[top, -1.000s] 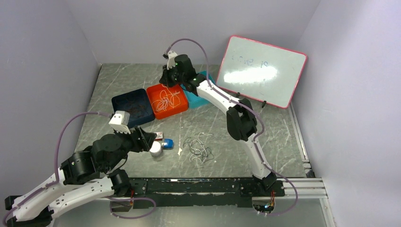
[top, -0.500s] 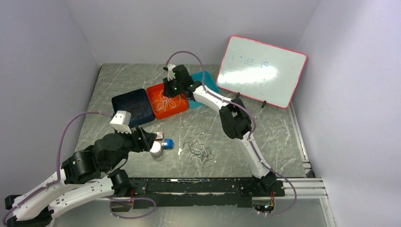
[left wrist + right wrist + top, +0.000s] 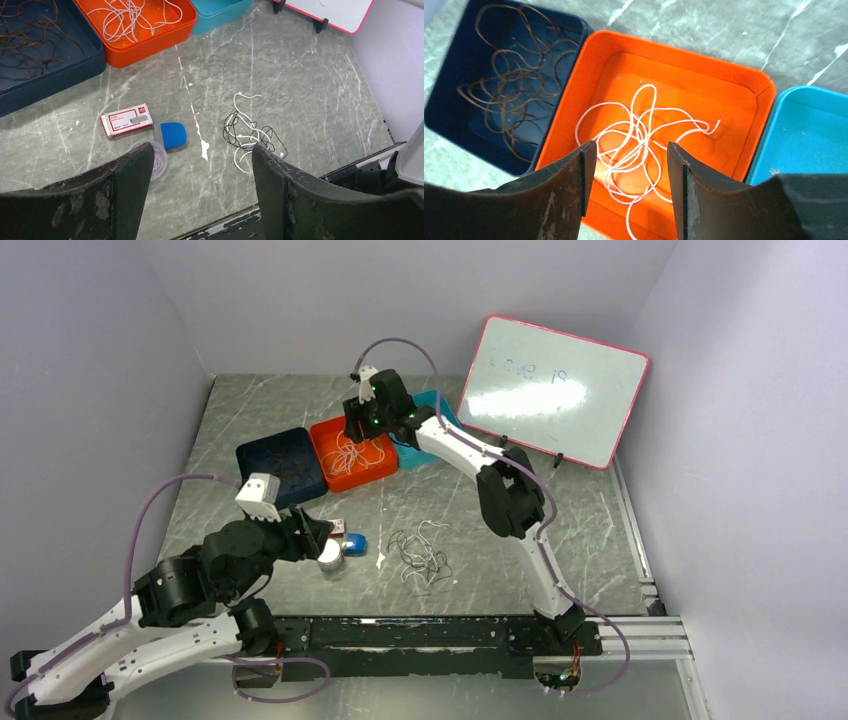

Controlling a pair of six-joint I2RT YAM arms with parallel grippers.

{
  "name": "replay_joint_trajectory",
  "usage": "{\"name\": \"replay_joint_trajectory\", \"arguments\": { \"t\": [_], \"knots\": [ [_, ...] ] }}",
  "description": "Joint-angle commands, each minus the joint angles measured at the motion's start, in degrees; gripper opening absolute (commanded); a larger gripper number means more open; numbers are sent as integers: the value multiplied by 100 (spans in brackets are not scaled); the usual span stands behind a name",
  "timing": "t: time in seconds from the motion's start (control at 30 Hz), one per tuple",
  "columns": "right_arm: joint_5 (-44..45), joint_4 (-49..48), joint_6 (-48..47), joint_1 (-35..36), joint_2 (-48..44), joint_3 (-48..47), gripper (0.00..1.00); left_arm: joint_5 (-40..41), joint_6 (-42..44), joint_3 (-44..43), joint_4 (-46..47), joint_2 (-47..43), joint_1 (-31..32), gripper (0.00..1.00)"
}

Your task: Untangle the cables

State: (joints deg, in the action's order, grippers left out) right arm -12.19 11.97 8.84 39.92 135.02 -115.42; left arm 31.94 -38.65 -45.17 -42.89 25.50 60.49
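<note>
So where this stands: I'd say it's a good way in but not finished. The sorting seems to go by colour. A bunch of white cables (image 3: 639,135) is lying loose in the orange tray (image 3: 674,55), and a pile of dark brownish cables (image 3: 509,80) sits in the navy tray (image 3: 50,82) next to it. Both piles look like loose loops, not knots, so I'd count those as done.

What's left is the small tangle (image 3: 250,135) out on the grey surface (image 3: 300,75), near the front edge and well apart from the trays. From the left wrist view it's black and white strands wound through each other, with one white end poking out the far side. That clump needs pulling apart and sorting. I can't see any cable in the part of the teal tray (image 3: 809,135) that shows, so maybe the black ones go there, just a guess.

The right hand (image 3: 629,150) is hanging right over the orange tray with its fingers partly spread. Nothing is pinched between them as far as I can tell, and the white loops look to be lying on the tray floor below. The left hand (image 3: 202,150) is well above the near side of the surface, fingers wide apart and empty, with the tangle a bit off to its right and a clear cup (image 3: 155,157) just by its left finger.
</note>
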Motion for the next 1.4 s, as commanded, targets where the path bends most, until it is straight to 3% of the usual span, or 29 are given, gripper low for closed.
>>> {"name": "replay_joint_trajectory", "arguments": {
  "t": [0.0, 0.17, 0.33, 0.6, 0.8, 1.03, 1.23, 1.37],
  "knots": [
    [128, 214, -151, 5, -611, 66, 59, 59, 15, -157, 49, 48, 24, 76],
    [124, 318, -206, -1, -1042, 411, 62, 11, 6, -159, 64, 88, 24, 76],
    [255, 22, -244, 5, -1975, 1460, 63, -76, 66, -135, 170, 184, 24, 77],
    [241, -965, -22, -150, -4195, 4170, 67, -435, 244, -108, 625, 711, 24, 79],
    [906, 335, 23, -246, -5370, 5113, 63, -785, 288, 133, 1196, 1240, 24, 80],
    [581, 1282, 505, -237, -6032, 5953, 56, -1350, 285, 352, 2079, 2363, 16, 80],
    [-253, 1259, 718, -165, -6636, 6572, 53, -1695, 191, 352, 2615, 3173, 16, 79],
    [-390, 888, 450, 362, -7135, 7060, 54, -1572, 46, 439, 2650, 3221, 7, 79]
  ]
}}
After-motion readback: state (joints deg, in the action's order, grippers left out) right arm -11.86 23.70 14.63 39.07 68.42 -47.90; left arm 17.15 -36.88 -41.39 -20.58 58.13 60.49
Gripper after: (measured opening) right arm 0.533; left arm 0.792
